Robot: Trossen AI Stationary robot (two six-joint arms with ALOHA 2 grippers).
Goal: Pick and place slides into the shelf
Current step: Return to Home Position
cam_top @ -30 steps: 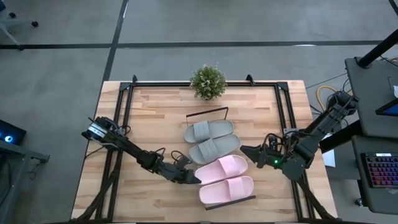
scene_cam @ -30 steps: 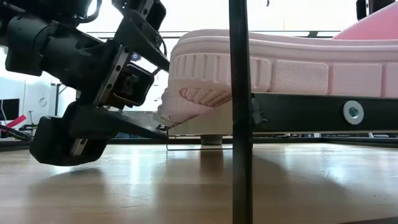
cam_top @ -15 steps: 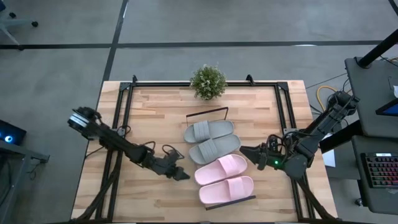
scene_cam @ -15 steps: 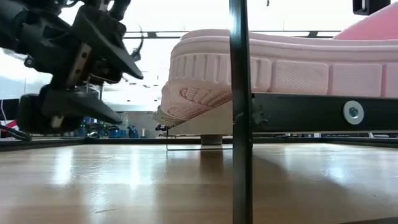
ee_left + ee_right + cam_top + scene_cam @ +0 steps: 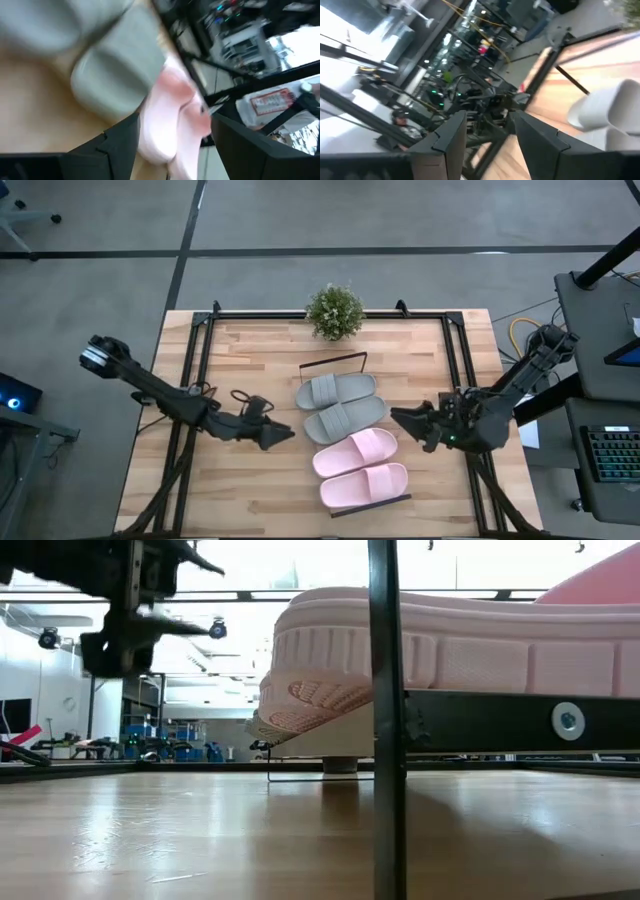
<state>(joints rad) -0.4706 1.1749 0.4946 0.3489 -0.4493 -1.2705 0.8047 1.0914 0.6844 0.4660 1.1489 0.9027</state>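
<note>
Two grey slides (image 5: 340, 406) and two pale pink slides (image 5: 361, 469) lie side by side, soles down, on the shelf (image 5: 333, 364), a narrow rack with black wire rims that runs from the table's middle toward its near edge. My left gripper (image 5: 287, 434) is open and empty, just left of the shelf, above the table. It points at the slides, which show blurred in the left wrist view (image 5: 165, 115). My right gripper (image 5: 396, 416) is open and empty, just right of the shelf.
A small potted plant (image 5: 334, 310) stands at the table's far edge, behind the shelf. Black frame rails (image 5: 196, 350) run along the table's left and right sides. Bare wood lies left of the shelf and along the near edge.
My left gripper has drawn back from the pink slides toward the table's left edge and risen. The pink slides stay on the shelf. My right gripper has risen slightly.
</note>
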